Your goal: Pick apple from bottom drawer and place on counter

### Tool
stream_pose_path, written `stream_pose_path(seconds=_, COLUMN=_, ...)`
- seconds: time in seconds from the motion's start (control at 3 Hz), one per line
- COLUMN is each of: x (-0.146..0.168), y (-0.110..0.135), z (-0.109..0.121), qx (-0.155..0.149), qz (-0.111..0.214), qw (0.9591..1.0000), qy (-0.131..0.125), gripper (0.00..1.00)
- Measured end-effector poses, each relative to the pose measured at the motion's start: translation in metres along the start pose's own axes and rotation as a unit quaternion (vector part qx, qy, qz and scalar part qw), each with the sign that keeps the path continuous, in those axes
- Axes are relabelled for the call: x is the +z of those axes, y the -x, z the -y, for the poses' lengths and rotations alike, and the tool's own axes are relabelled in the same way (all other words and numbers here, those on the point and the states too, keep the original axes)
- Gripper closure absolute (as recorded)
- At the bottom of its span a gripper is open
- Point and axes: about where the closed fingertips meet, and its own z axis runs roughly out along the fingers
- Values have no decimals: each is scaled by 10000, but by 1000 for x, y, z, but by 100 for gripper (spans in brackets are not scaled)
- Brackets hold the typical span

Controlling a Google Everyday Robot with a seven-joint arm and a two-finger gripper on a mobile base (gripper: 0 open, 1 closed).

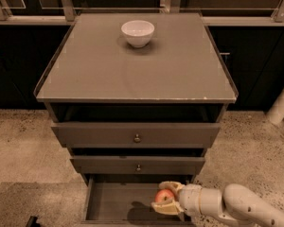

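Note:
The small red apple [164,196] sits between the fingers of my gripper [166,197], just above the plank floor of the open bottom drawer [111,203] at its right side. The pale fingers [168,208] close around the apple from above and below. My white arm comes in from the lower right. The grey-brown counter [132,65] lies above, with a chipped pale front edge.
A white bowl [137,33] stands at the back middle of the counter. Two wider drawers with brass knobs [137,138] stand partly pulled out above the bottom one. A white post [281,103] stands at the right. Speckled floor surrounds the cabinet.

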Motion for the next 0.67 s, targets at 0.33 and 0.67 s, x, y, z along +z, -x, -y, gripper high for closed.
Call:
stream_pose_path(seconds=0.33, x=-33, y=75, z=-43, qx=-641, qz=27, qw=9979, qy=-19, gripper=100)
stream_pose_path(seconds=0.67, x=-65, y=112, z=-47, qx=-1001, qz=-15, qw=9941, qy=-406, gripper=100)
